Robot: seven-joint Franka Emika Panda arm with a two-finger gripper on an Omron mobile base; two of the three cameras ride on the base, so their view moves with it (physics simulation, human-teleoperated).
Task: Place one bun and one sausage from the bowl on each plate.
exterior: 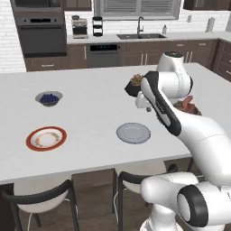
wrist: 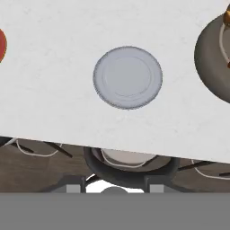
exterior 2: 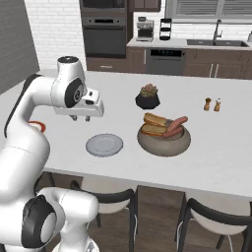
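Gripper [exterior 2: 81,118] is hanging high over the counter, above the near edge beside the grey plate [exterior 2: 104,145]; can't tell how the jaws are standing, the fingertips are barely showing in the hand view, and nothing is visibly between them. Both plates are sitting bare: grey one ahead of the hand, orange-rimmed plate [exterior: 46,138] well off to the robot's left. The bowl [exterior 2: 164,140] is lying to the robot's right of the hand, with the grey plate between them. Buns [exterior 2: 155,119] and sausages [exterior 2: 175,126] are piling in it, long axes running roughly left-right and tilted up toward the far right rim. I'm judging the next move as a sideways reach right, then down. The plant pot [exterior 2: 147,100] is standing just behind the bowl, salt and pepper shakers [exterior 2: 212,104] further right; open counter is lying on the approach side.
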